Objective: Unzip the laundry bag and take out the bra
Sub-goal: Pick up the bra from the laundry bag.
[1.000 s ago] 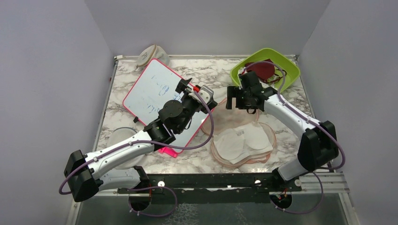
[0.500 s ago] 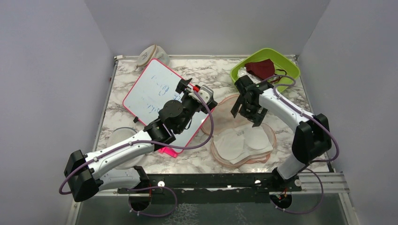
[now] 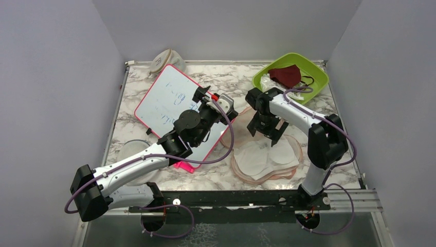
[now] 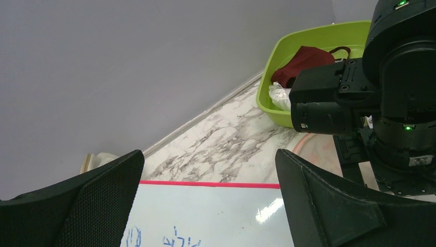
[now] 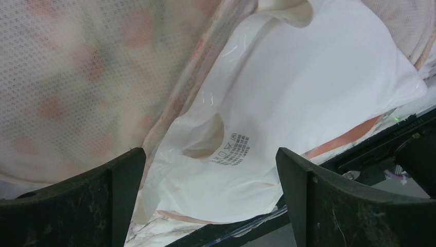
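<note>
The laundry bag point(image 3: 294, 149) lies spread open right of the table's centre, peach with pink edging. Its printed mesh flap point(image 5: 77, 72) fills the left of the right wrist view. The white bra point(image 3: 265, 154) lies on the bag's near half, and its printed care label point(image 5: 234, 149) faces up. My right gripper point(image 3: 267, 133) hangs open just above the far part of the bag, and the bra point(image 5: 308, 92) shows between its fingers point(image 5: 211, 200). My left gripper point(image 3: 216, 100) is open over the whiteboard, left of the bag, holding nothing point(image 4: 208, 200).
A pink-framed whiteboard point(image 3: 164, 100) lies under the left arm. The green bin point(image 3: 314, 72) at the back right holds a maroon mask point(image 3: 286, 75) and a clear wrapper point(image 3: 265, 81). A beige rounded fabric thing point(image 3: 164, 60) sits at the back wall.
The right gripper has swung from beside the green bin toward me and down over the open bag. The left arm has not moved.
</note>
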Motion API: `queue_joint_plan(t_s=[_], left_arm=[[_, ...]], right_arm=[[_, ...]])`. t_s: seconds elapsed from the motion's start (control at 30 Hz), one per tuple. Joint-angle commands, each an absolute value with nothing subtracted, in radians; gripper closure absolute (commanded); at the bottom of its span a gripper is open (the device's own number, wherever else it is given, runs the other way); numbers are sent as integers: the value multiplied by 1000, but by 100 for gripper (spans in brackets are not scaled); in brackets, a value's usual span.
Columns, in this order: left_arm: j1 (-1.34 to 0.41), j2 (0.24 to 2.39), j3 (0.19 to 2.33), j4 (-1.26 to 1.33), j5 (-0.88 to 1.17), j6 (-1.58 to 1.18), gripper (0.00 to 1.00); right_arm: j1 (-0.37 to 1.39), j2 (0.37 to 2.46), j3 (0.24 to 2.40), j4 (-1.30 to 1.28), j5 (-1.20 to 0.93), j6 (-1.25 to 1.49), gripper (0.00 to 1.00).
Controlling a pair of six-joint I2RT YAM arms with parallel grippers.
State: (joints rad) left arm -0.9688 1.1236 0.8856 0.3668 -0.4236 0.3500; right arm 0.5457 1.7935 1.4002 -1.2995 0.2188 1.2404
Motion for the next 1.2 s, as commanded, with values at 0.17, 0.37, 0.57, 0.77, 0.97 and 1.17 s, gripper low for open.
queue_joint_plan(t_s=[0.17, 0.37, 0.57, 0.77, 0.97, 1.17], left_arm=[[-969, 1088, 876, 395, -408, 333, 5], [-969, 1090, 876, 396, -419, 340, 5], [-970, 1085, 876, 396, -419, 347, 5], [-970, 1082, 876, 396, -423, 351, 5], [-970, 1077, 875, 396, -427, 356, 5], [-970, 1080, 875, 396, -424, 354, 5]], right_arm=[[549, 1828, 1361, -1353, 206, 1313, 6], [552, 1889, 1369, -1371, 176, 1322, 11], [560, 1872, 1335, -1354, 166, 1345, 18], [561, 1838, 1321, -1366, 184, 1368, 25], [561, 1818, 1313, -1367, 182, 1376, 37], [562, 1797, 1316, -1371, 183, 1384, 42]])
